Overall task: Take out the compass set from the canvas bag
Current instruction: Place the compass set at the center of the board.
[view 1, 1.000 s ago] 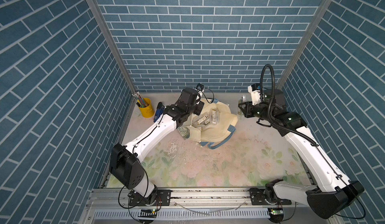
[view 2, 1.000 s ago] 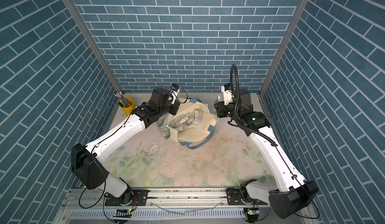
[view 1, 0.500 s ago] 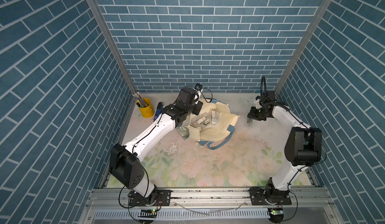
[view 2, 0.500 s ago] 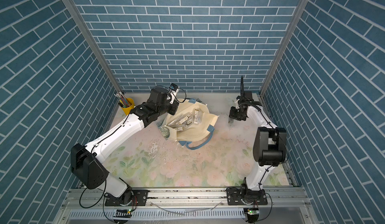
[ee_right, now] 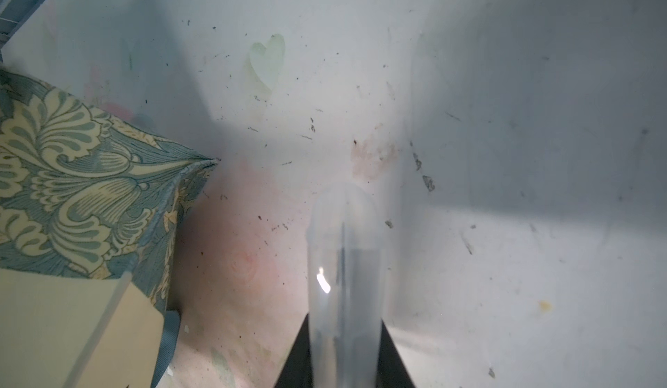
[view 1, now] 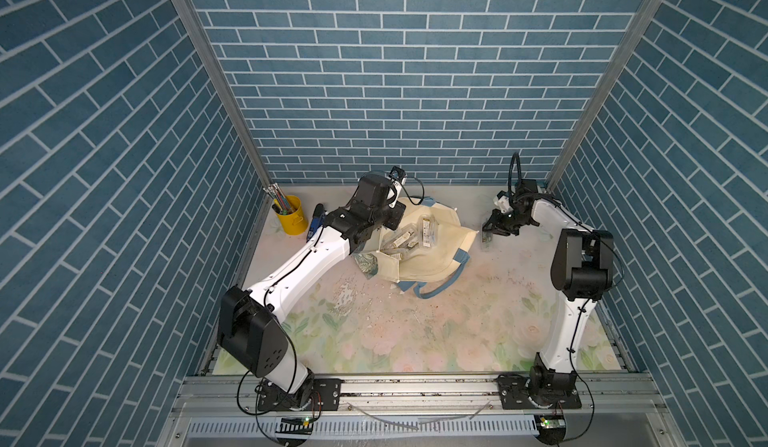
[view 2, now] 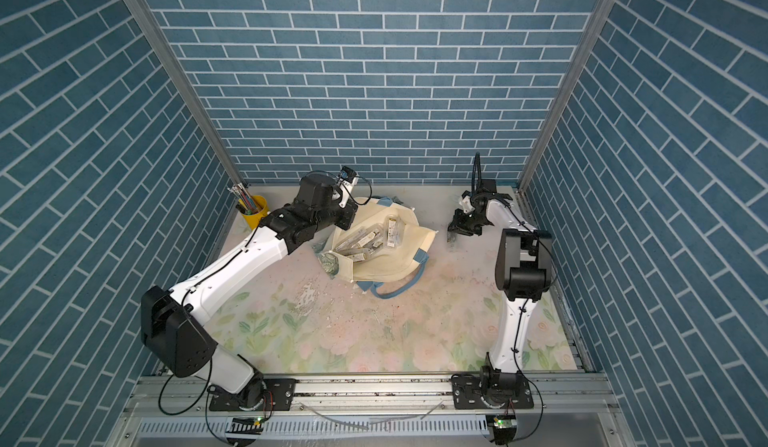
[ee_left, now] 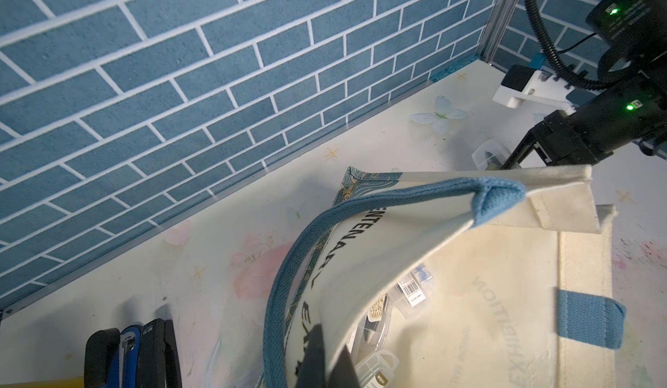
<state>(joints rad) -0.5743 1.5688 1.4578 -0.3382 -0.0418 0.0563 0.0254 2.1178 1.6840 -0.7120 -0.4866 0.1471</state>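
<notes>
Compass set [ee_right: 344,278] seems light, rigid, slippery; our right end effector [ee_right: 344,332] grips its end, left end effector [ee_left: 325,353] clamps canvas bag [ee_left: 469,278].

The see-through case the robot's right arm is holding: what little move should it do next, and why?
Probably lower the clear case onto the table and let go. The right jaws grip it outside the canvas bag, so it is already out, and more cases still lie inside.
</notes>
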